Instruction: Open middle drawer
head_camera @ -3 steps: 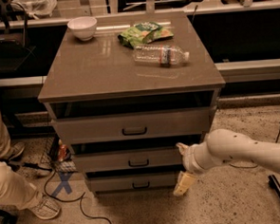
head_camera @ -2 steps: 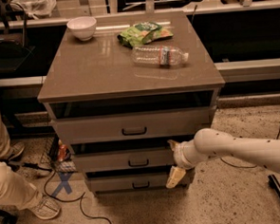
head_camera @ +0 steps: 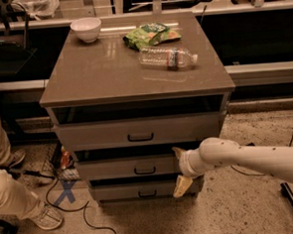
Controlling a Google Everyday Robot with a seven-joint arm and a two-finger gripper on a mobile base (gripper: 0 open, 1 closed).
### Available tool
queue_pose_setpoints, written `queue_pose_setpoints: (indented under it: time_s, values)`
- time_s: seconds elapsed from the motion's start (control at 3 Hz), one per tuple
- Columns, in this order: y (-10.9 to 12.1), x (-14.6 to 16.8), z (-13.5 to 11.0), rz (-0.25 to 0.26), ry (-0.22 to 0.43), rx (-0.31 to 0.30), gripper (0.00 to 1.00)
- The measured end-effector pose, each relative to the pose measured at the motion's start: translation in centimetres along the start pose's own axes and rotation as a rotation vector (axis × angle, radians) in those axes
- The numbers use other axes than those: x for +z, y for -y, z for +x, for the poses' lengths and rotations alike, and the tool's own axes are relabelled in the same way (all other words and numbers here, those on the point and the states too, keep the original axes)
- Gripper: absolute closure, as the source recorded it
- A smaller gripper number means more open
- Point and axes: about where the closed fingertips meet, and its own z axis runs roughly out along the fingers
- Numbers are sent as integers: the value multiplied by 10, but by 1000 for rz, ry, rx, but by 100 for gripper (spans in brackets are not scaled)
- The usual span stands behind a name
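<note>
i'm seeing the gripper (head_camera: 179, 168) spreading wide, gripping nothing, at the right end of the wide grey-taupe middle drawer (head_camera: 129, 167), under the grey bench (head_camera: 135, 96) carrying a white bowl (head_camera: 86, 29) and a clear plastic bottle (head_camera: 167, 57).

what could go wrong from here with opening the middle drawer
The gripper sits at the right end of the middle drawer, off its black handle, so a pull may slip or skew it. Its lower finger overlaps the bottom drawer and might catch it. A jolt could roll the water bottle lying on top.
</note>
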Motion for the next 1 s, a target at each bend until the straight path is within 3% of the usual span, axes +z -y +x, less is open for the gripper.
queue_pose_setpoints:
  time_s: [0.67, 1.0]
  values:
    - [25, 40, 7, -17, 23, -111, 0]
    - [36, 52, 8, -29, 49, -130, 18]
